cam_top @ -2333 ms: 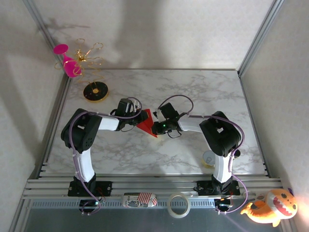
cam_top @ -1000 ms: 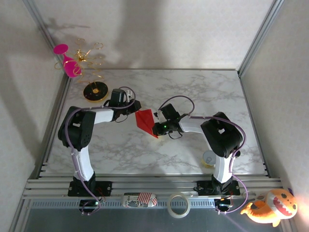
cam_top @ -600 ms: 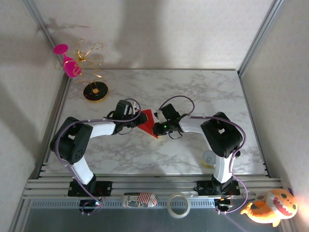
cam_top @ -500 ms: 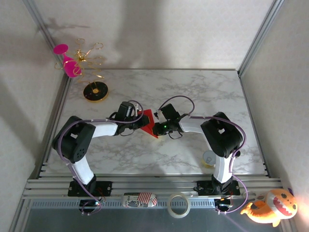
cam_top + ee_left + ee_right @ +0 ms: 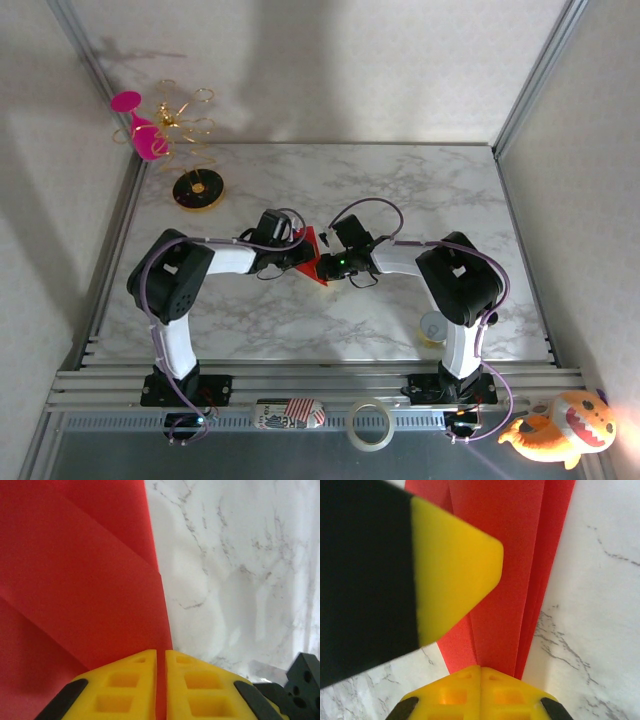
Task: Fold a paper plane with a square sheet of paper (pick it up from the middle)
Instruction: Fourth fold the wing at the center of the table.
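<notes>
At the middle of the white marble table point(image 5: 420, 190), the thin bright red paper sheet point(image 5: 307, 241), creased into a narrow layered wedge, is pinched only by my right gripper. My left gripper point(image 5: 156, 677) is still part open at one edge, and my right gripper point(image 5: 480, 682) is clenched on the stacked folds. Risk: if I pull the arms apart, so thin a sheet would tear, and a slack pinch would let the layers fan open. The left finger sits close over the right jaws, so they could collide. The pink wine glass point(image 5: 140, 135) and gold wire stand point(image 5: 195, 190) stand well apart and obstruct nothing.
</notes>
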